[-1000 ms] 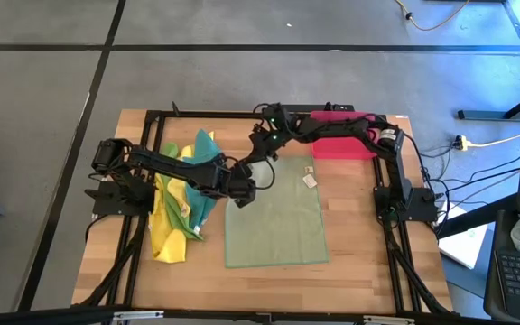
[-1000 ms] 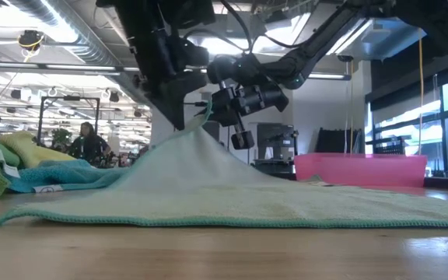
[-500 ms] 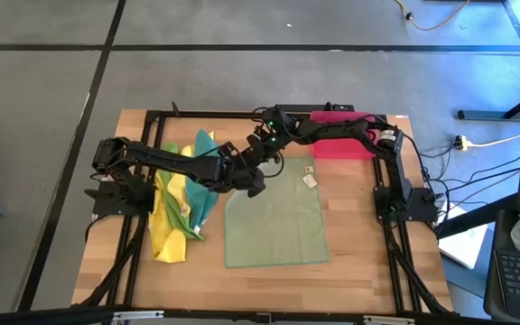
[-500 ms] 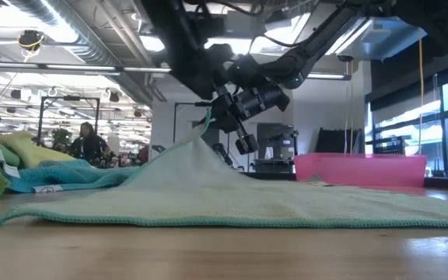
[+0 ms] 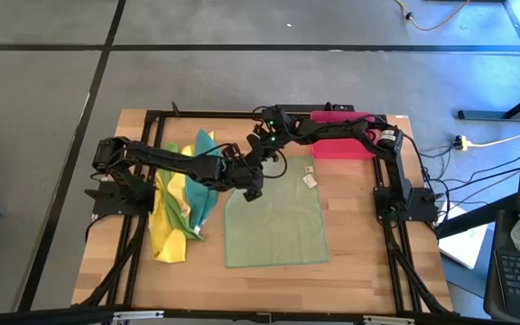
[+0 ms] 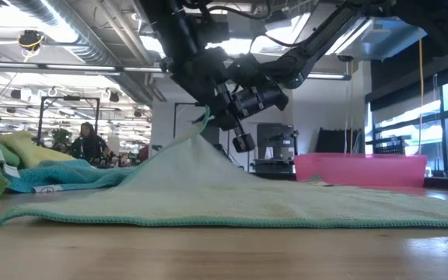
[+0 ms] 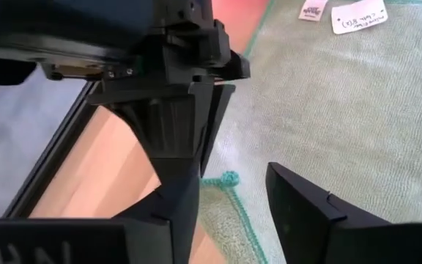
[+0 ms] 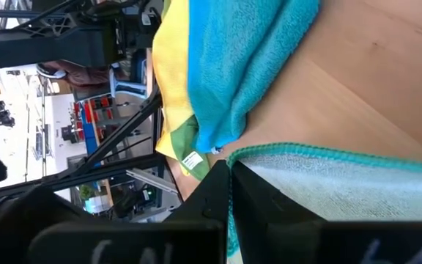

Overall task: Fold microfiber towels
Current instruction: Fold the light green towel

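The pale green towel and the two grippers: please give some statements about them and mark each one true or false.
1. The right gripper is shut on a corner of the pale green towel and holds it above the table. True.
2. The left gripper is shut on the same corner. False: its fingers are open, with the towel's teal-stitched edge lying between them.
3. The pink tray sits on the pale green towel. False: it is on the table beyond the towel's far edge.
4. The other towels lie in a heap beside the pale green towel, on the left arm's side. True.
5. The pale green towel is already folded in half. False: it lies spread out.
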Available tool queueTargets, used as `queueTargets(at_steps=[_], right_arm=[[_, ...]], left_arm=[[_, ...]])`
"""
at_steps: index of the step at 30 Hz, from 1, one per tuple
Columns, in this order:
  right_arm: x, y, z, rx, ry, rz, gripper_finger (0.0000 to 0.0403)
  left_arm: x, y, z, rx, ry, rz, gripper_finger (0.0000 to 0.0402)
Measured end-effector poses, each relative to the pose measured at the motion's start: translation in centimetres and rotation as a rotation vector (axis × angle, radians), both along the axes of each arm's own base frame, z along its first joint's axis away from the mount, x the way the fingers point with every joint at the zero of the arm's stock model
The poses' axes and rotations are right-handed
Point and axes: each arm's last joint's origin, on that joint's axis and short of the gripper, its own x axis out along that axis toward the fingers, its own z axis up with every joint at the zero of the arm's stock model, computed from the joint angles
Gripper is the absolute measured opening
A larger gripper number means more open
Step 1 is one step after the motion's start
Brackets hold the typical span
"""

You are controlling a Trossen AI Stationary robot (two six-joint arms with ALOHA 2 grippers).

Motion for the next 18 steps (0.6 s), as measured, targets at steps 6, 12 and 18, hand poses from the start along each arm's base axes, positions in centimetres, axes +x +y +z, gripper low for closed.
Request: queueTargets(at_steps=[6,12,18], right_arm=[[0.2,-0.1,0.3,-0.015,-0.032,0.000,0.0014],[0.2,-0.1,0.3,-0.015,-0.037,0.000,0.0014],[0.2,-0.1,0.3,-0.015,-0.037,0.000,0.0014]], left_arm=[[0.0,0.2,0.0,-0.008,0.000,0.003,0.0156],[-0.3,1.2,-0.2,-0.032,0.038,0.020,0.0156],[-0.4,1.9,-0.3,-0.041,0.044,0.038,0.0152]])
